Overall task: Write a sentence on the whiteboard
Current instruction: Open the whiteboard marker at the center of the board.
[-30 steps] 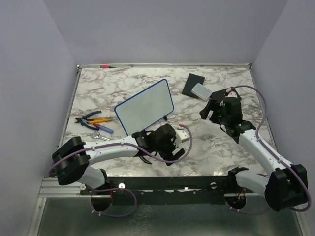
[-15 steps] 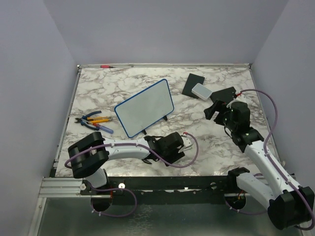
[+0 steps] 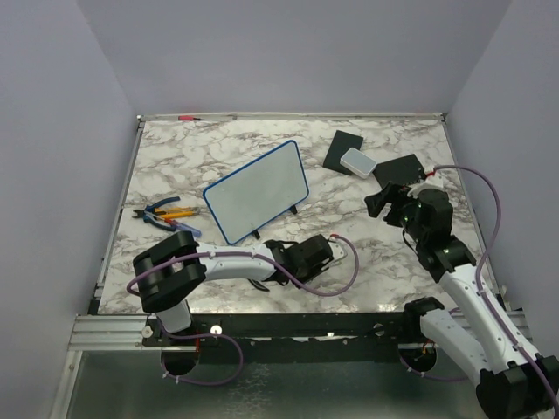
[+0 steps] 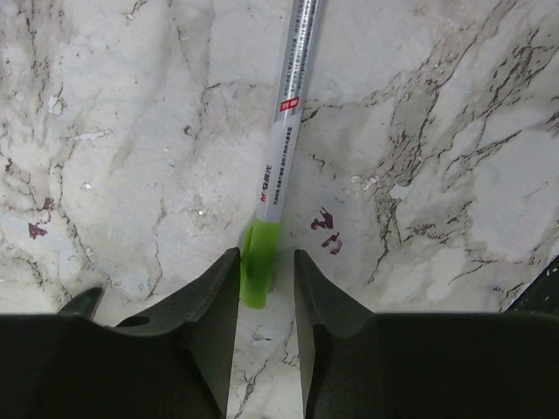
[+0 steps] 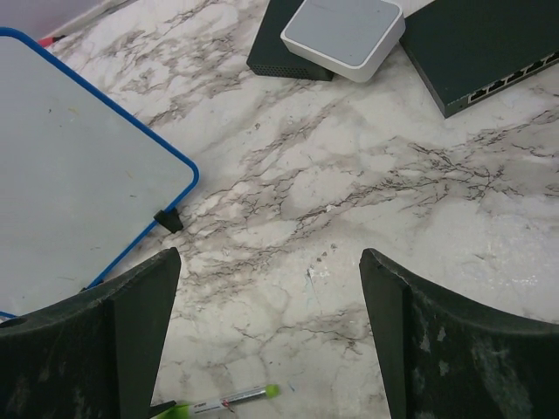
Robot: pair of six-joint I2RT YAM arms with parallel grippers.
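The whiteboard [image 3: 256, 192], blue-framed, stands propped at mid-table and shows at the left of the right wrist view [image 5: 70, 166]. No sentence shows on its white face. A grey marker [image 4: 284, 131] with a green end [image 4: 260, 266] lies flat on the marble, also seen in the right wrist view [image 5: 229, 402]. My left gripper [image 4: 266, 255] is low over it near the front edge [image 3: 319, 253]. Its jaws stand narrow around the green end, with a gap on the right side. My right gripper [image 3: 384, 199] hangs wide open above bare marble [image 5: 269, 255].
Blue and yellow pliers [image 3: 166, 214] lie left of the board. A black pad [image 3: 342, 150], a small white box [image 3: 356, 161] and a black box with ports [image 3: 403, 168] sit at the back right. A red pen [image 3: 186, 116] lies along the far edge.
My left gripper came almost straight down and narrowed its jaws around the marker's green end. The right arm rose, jaws unchanged.
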